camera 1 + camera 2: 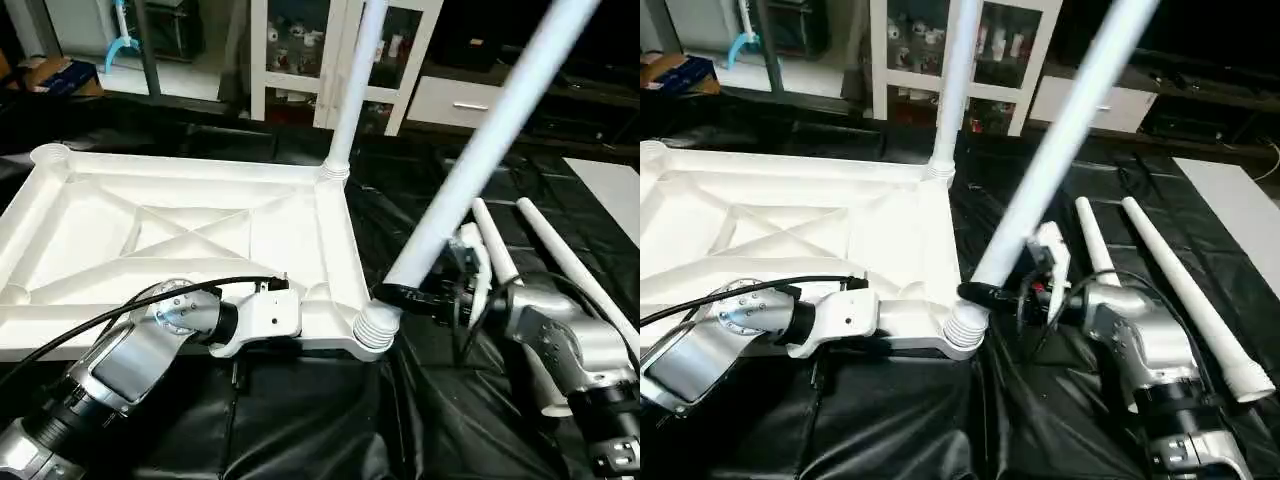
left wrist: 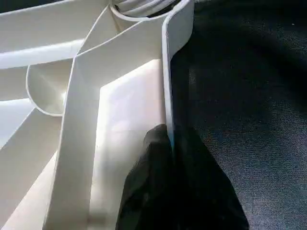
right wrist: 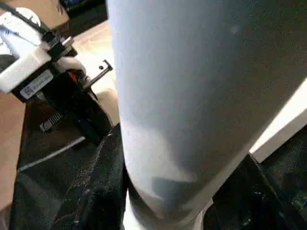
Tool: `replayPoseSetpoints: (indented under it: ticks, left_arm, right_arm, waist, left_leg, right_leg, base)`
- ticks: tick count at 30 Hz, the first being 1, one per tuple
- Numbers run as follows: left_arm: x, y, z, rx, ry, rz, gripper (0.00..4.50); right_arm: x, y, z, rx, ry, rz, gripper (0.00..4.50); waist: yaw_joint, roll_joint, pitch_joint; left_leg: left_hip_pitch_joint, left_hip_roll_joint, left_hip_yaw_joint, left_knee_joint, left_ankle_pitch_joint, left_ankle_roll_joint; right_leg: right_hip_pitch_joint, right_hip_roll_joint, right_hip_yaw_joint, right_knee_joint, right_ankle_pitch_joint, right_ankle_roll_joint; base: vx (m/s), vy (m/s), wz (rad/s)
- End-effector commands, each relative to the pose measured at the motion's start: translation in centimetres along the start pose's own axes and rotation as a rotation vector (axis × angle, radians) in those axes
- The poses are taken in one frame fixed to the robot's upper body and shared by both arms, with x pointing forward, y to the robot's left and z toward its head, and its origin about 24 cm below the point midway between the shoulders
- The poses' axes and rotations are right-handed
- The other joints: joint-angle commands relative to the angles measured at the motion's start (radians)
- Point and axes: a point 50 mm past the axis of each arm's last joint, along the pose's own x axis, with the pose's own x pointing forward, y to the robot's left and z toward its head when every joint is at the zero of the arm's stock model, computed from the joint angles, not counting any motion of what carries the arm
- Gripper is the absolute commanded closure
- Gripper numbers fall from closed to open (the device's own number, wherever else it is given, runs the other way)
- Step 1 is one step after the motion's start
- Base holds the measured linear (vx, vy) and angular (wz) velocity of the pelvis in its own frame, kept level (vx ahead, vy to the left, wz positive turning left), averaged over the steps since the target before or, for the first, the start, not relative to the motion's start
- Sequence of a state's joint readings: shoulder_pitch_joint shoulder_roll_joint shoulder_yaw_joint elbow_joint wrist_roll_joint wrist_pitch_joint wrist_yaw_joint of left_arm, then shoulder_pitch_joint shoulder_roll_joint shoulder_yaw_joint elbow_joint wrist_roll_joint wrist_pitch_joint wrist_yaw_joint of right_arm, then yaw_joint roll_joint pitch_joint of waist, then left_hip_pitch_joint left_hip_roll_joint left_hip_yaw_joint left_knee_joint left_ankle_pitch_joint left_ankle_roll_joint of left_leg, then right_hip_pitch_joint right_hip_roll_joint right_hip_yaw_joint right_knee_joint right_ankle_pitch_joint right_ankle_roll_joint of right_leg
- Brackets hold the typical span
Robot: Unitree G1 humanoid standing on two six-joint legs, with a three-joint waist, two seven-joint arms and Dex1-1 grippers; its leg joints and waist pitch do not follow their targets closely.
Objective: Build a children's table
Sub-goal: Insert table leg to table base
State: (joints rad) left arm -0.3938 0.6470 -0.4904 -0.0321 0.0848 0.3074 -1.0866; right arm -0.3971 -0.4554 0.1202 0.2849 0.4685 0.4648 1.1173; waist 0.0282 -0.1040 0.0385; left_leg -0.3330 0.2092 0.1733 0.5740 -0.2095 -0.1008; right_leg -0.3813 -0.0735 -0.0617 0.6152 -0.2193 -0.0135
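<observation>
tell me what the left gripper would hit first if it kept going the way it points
Probably the near right corner socket, where the leaning leg sits. The left gripper is shut on the tabletop's edge wall and points along that wall toward the corner; depth is hard to judge.

Upturned white table top, two legs socketed, two loose legs beside

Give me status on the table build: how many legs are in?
Done: one leg stands in the far corner of the upturned top. In hand: the right gripper is shut on the second leg, tilted at the near corner socket; the left gripper pinches the rim. Left: two loose legs on the black sheet.
</observation>
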Motion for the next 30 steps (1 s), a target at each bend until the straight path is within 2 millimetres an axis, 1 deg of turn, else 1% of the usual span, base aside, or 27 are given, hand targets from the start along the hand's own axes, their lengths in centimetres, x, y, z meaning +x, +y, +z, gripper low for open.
replayPoseSetpoints:
  ticks: [1,3,4,5,7,8,10,11,13,14,15,17,19,20,21,23,24,25,26,27,28,29,30]
  left_arm:
    - [-0.2,0.2,-1.0,-0.006,0.075,0.013,4.5]
    - [-0.2,0.2,-1.0,-0.006,0.075,0.013,4.5]
    - [-0.2,0.2,-1.0,-0.006,0.076,0.012,4.5]
    - [-0.2,0.2,-1.0,-0.006,0.076,0.012,4.5]
    - [-0.2,0.2,-1.0,-0.007,0.077,0.013,4.5]
    - [-0.2,0.2,-1.0,-0.007,0.077,0.013,4.5]
    - [-0.2,0.2,-1.0,-0.008,0.077,0.014,4.5]
    - [-0.2,0.2,-1.0,-0.009,0.077,0.014,4.5]
    - [-0.2,0.2,-1.0,-0.009,0.077,0.014,4.5]
    - [-0.2,0.1,-1.0,-0.01,0.076,0.014,4.5]
    - [-0.2,0.1,-1.0,-0.01,0.076,0.014,4.5]
    - [-0.2,0.1,-1.0,-0.01,0.076,0.014,4.5]
    - [-0.2,0.1,-1.0,-0.009,0.076,0.013,4.5]
    - [-0.2,0.1,-1.0,-0.009,0.076,0.012,4.5]
    - [-0.1,0.1,-1.0,-0.009,0.076,0.012,4.5]
    - [-0.1,0.1,-1.0,-0.008,0.076,0.011,4.5]
    - [-0.1,0.1,-1.0,-0.008,0.076,0.01,4.5]
    - [-0.1,0.1,-1.0,-0.007,0.076,0.01,4.5]
    - [-0.1,0.1,-1.0,-0.007,0.076,0.009,4.5]
    - [-0.1,0.1,-1.0,-0.007,0.076,0.008,4.5]
    - [-0.1,0.1,-1.0,-0.008,0.076,0.007,4.5]
    - [-0.1,0.1,-1.0,-0.008,0.076,0.006,4.5]
    - [-0.1,0.1,-1.0,-0.008,0.077,0.006,4.5]
  right_arm:
    - [-0.9,-1.0,-3.1,0.018,0.195,-0.115,2.62]
    - [-0.8,-1.2,-3.3,-0.01,0.223,-0.131,2.62]
    - [-0.8,-1.2,-3.5,-0.024,0.234,-0.135,2.62]
    - [-0.7,-1.2,-3.6,-0.034,0.243,-0.134,2.62]
    - [-0.6,-0.9,-4.0,-0.051,0.262,-0.119,2.62]
    - [-0.6,-0.9,-4.0,-0.051,0.262,-0.119,2.62]
    - [-0.5,-0.3,-4.8,-0.055,0.288,-0.094,2.62]
    - [-0.5,-0.2,-5.0,-0.053,0.291,-0.089,2.62]
    - [-0.5,0.2,-5.7,-0.041,0.301,-0.08,2.62]
    - [-0.5,0.4,-6.4,-0.028,0.304,-0.084,2.62]
    - [-0.5,0.4,-6.4,-0.027,0.304,-0.085,2.62]
    - [-0.4,0.6,-7.4,-0.015,0.296,-0.113,2.62]
    - [-0.4,0.7,-7.8,-0.027,0.297,-0.129,2.62]
    - [-0.3,0.8,-8.0,-0.038,0.298,-0.138,2.62]
    - [-0.2,0.8,-8.1,-0.045,0.299,-0.14,2.62]
    - [0.1,1.2,-8.4,-0.064,0.306,-0.131,2.62]
    - [0.2,1.1,-8.6,-0.069,0.31,-0.144,2.62]
    - [0.3,1.1,-8.6,-0.072,0.313,-0.155,2.62]
    - [0.4,1.0,-8.9,-0.096,0.334,-0.159,2.62]
    - [0.4,1.0,-9.0,-0.101,0.343,-0.159,2.62]
    - [0.5,1.1,-9.2,-0.109,0.354,-0.157,2.62]
    - [0.6,1.1,-9.1,-0.106,0.351,-0.155,2.62]
    - [0.7,1.0,-9.1,-0.107,0.35,-0.155,2.62]
  waist:
    - [-0.003,0.02,-0.039]
    - [-0.005,0.021,-0.038]
    - [-0.007,0.021,-0.038]
    - [-0.009,0.02,-0.037]
    - [-0.011,0.019,-0.038]
    - [-0.011,0.02,-0.038]
    - [-0.012,0.019,-0.041]
    - [-0.013,0.019,-0.043]
    - [-0.014,0.018,-0.044]
    - [-0.013,0.015,-0.043]
    - [-0.013,0.016,-0.043]
    - [-0.014,0.018,-0.042]
    - [-0.016,0.017,-0.041]
    - [-0.018,0.018,-0.039]
    - [-0.018,0.017,-0.039]
    - [-0.021,0.016,-0.035]
    - [-0.023,0.016,-0.034]
    - [-0.026,0.015,-0.033]
    - [-0.028,0.017,-0.031]
    - [-0.028,0.017,-0.031]
    - [-0.033,0.019,-0.024]
    - [-0.037,0.018,-0.023]
    - [-0.038,0.018,-0.023]
  left_leg:
    - [-0.003,0.03,0.0,-0.064,-0.146,0.005]
    - [-0.002,0.031,-0.001,-0.066,-0.159,0.0]
    - [-0.004,0.031,-0.002,-0.066,-0.172,-0.005]
    - [-0.003,0.031,-0.003,-0.067,-0.188,-0.008]
    - [-0.001,0.03,-0.003,-0.066,-0.198,-0.008]
    - [-0.002,0.031,-0.004,-0.067,-0.206,-0.008]
    - [-0.004,0.031,-0.005,-0.067,-0.19,-0.007]
    - [-0.003,0.032,-0.005,-0.066,-0.172,-0.003]
    - [-0.005,0.031,-0.004,-0.065,-0.153,0.003]
    - [-0.005,0.03,-0.003,-0.064,-0.149,0.006]
    - [-0.004,0.03,-0.002,-0.065,-0.151,0.007]
    - [-0.003,0.031,-0.003,-0.066,-0.177,0.002]
    - [-0.003,0.031,-0.003,-0.067,-0.192,-0.001]
    - [-0.003,0.031,-0.005,-0.07,-0.23,-0.007]
    - [-0.002,0.031,-0.006,-0.071,-0.241,-0.008]
    - [-0.002,0.031,-0.009,-0.074,-0.288,-0.012]
    - [-0.002,0.031,-0.01,-0.074,-0.299,-0.013]
    - [-0.004,0.03,-0.013,-0.076,-0.318,-0.016]
    - [-0.002,0.03,-0.015,-0.077,-0.343,-0.021]
    - [-0.002,0.03,-0.015,-0.077,-0.343,-0.021]
    - [0.003,0.029,-0.02,-0.079,-0.407,-0.028]
    - [0.006,0.027,-0.026,-0.08,-0.446,-0.032]
    - [0.008,0.026,-0.028,-0.08,-0.462,-0.032]
  right_leg:
    - [0.032,-0.058,0.05,-0.069,-0.141,-0.203]
    - [0.03,-0.057,0.05,-0.07,-0.154,-0.197]
    - [0.03,-0.057,0.05,-0.072,-0.169,-0.191]
    - [0.029,-0.057,0.05,-0.074,-0.186,-0.187]
    - [0.028,-0.057,0.05,-0.075,-0.2,-0.184]
    - [0.028,-0.057,0.051,-0.077,-0.207,-0.182]
    - [0.03,-0.055,0.05,-0.072,-0.168,-0.184]
    - [0.031,-0.054,0.049,-0.068,-0.132,-0.191]
    - [0.033,-0.054,0.049,-0.064,-0.092,-0.201]
    - [0.033,-0.054,0.05,-0.064,-0.085,-0.203]
    - [0.032,-0.053,0.05,-0.065,-0.086,-0.203]
    - [0.03,-0.054,0.049,-0.067,-0.113,-0.201]
    - [0.029,-0.054,0.049,-0.07,-0.132,-0.197]
    - [0.027,-0.054,0.049,-0.076,-0.176,-0.187]
    - [0.027,-0.055,0.049,-0.078,-0.193,-0.182]
    - [0.022,-0.055,0.049,-0.086,-0.271,-0.158]
    - [0.022,-0.056,0.049,-0.088,-0.291,-0.152]
    - [0.021,-0.056,0.048,-0.092,-0.333,-0.138]
    - [0.017,-0.058,0.048,-0.096,-0.379,-0.125]
    - [0.017,-0.058,0.048,-0.096,-0.379,-0.125]
    - [0.01,-0.059,0.045,-0.108,-0.473,-0.1]
    - [0.009,-0.06,0.042,-0.115,-0.532,-0.079]
    - [0.008,-0.06,0.04,-0.118,-0.553,-0.071]
  base:
    - [0.0,0.0,0.0]
    - [0.0,0.0,0.0]
    - [0.0,0.0,0.0]
    - [0.0,0.0,0.0]
    - [0.0,0.0,0.0]
    - [0.0,0.0,0.0]
    - [0.0,0.0,0.0]
    - [0.0,0.0,0.0]
    - [0.0,0.0,0.0]
    - [0.0,0.0,0.0]
    - [0.0,0.0,0.0]
    - [0.0,0.0,0.0]
    - [0.0,0.0,0.0]
    - [0.0,0.0,0.0]
    - [0.0,0.0,0.0]
    - [0.0,0.0,0.0]
    - [0.0,0.0,0.0]
    - [0.0,0.0,0.0]
    - [0.0,0.0,0.0]
    - [0.0,0.0,0.0]
    - [0.0,0.0,0.0]
    - [0.0,0.0,0.0]
    - [0.0,0.0,0.0]
